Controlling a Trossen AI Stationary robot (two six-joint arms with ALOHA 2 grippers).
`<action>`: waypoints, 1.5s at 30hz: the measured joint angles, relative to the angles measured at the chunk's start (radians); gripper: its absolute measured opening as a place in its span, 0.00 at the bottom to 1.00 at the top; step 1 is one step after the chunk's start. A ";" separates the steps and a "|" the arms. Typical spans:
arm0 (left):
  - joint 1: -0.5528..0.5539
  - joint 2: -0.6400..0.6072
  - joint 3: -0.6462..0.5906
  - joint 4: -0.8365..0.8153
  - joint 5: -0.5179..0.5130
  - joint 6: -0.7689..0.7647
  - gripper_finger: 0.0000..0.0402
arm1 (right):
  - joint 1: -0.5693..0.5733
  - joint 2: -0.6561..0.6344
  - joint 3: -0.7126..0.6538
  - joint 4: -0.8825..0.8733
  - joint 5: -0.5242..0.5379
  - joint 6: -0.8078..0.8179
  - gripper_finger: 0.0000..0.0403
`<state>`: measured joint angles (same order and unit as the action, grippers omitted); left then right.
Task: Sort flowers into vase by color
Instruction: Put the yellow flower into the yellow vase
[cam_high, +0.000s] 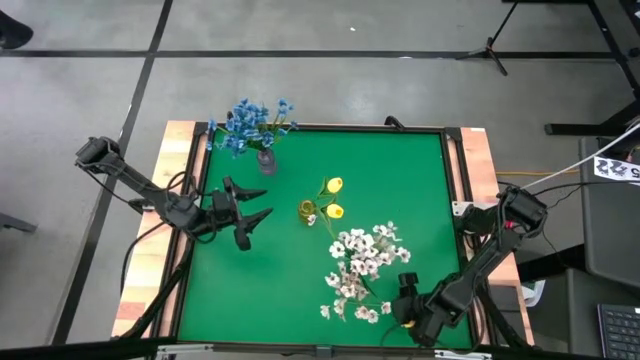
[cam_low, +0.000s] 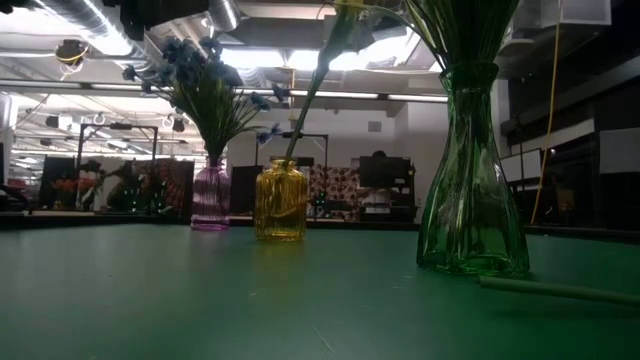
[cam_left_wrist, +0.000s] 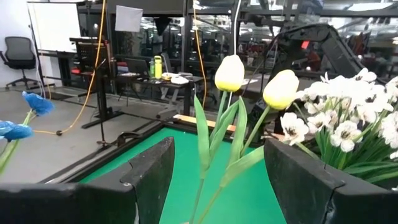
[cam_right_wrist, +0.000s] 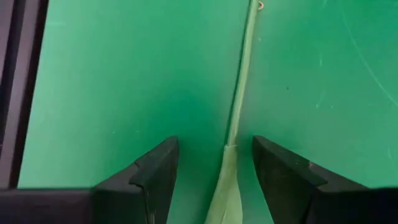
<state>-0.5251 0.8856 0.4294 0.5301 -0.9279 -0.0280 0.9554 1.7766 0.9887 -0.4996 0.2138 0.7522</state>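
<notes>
On the green mat (cam_high: 400, 180) three vases are standing, each holding flowers of one colour. At the far edge, a purple ribbed vase (cam_low: 210, 198) is carrying the blue flowers (cam_high: 250, 122), clusters of small blossoms spreading on thin green stems. Near the middle, an amber glass vase (cam_low: 280, 200) is holding the yellow flowers (cam_left_wrist: 230, 73), two closed tulip-like buds with long pointed leaves. Toward the near right, a tall green glass vase (cam_low: 470, 190) is bearing the white flowers (cam_high: 362, 262), a wide bunch of small blossoms with dark centres.

One loose stem (cam_right_wrist: 239, 93), pale green and thin with a leaf widening at its lower end, is lying flat on the mat near the green vase.

The left gripper (cam_high: 255, 210) is hovering over the left half of the mat, its fingers spread apart and holding nothing, pointing toward the yellow buds. The right gripper (cam_right_wrist: 214, 163) is sitting low at the near right edge, its fingers standing wide on either side of the loose stem without clasping it.
</notes>
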 joint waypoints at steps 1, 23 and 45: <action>0.000 0.000 0.000 -0.004 0.000 0.000 0.61 | 0.000 0.000 0.001 -0.005 -0.007 0.006 0.52; 0.001 0.001 0.000 -0.051 0.000 -0.044 0.61 | -0.001 -0.001 0.015 -0.123 -0.071 0.100 0.03; 0.001 0.000 0.000 -0.051 0.000 -0.051 0.61 | -0.069 -0.024 0.343 -1.073 -0.088 0.173 0.02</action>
<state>-0.5240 0.8860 0.4294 0.4786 -0.9279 -0.0795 0.8867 1.7523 1.3316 -1.5727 0.1255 0.9254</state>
